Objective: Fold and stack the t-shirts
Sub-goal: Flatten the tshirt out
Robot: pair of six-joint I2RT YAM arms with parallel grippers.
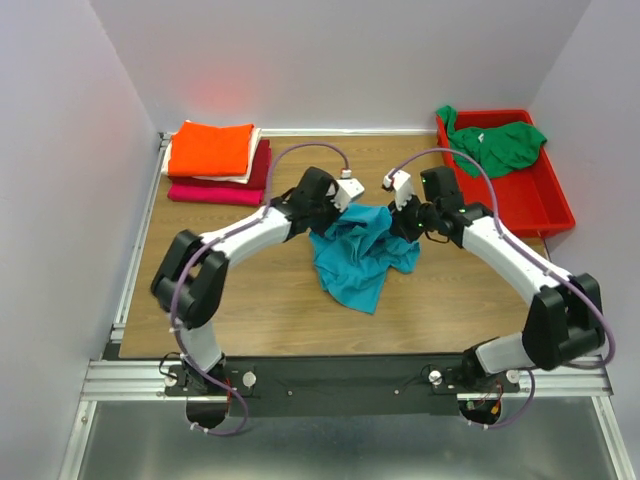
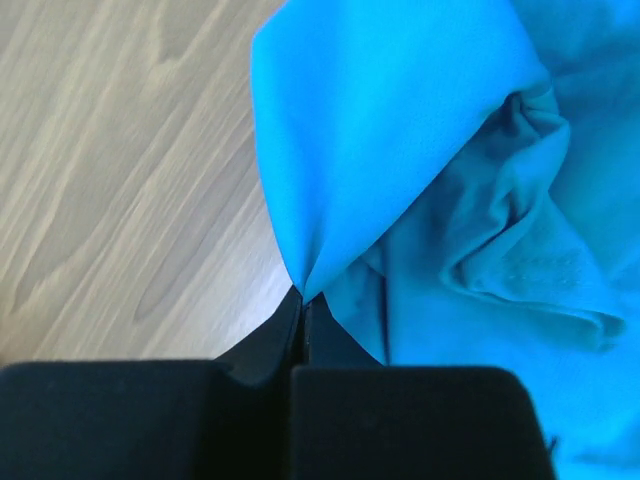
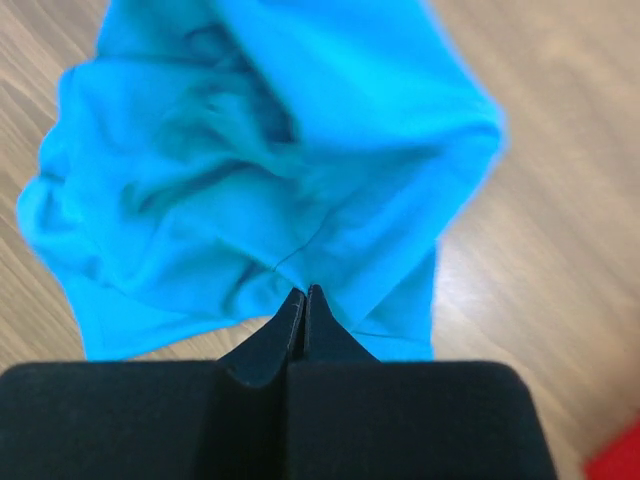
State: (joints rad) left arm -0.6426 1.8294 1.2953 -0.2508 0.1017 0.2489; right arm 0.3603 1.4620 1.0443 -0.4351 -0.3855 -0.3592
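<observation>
Step in hand: grasp for spreading. Left jaws and right jaws both clamp the crumpled teal t-shirt point(image 1: 358, 258) at tabletop point(image 1: 250, 320) centre; folded stack point(image 1: 215, 160) at 10 o'clock. Next, likely: lift, pull apart, flatten.

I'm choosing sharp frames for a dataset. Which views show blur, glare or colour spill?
Top external: sharp except for the motion-blurred left arm, and evenly lit, though the orange t-shirt throws a reddish glow on the wall behind it. Left wrist: teal t-shirt crisp, the near black fingers dark and featureless. Right wrist: the same shirt's edges are soft and smeared, possibly motion blur.
</observation>
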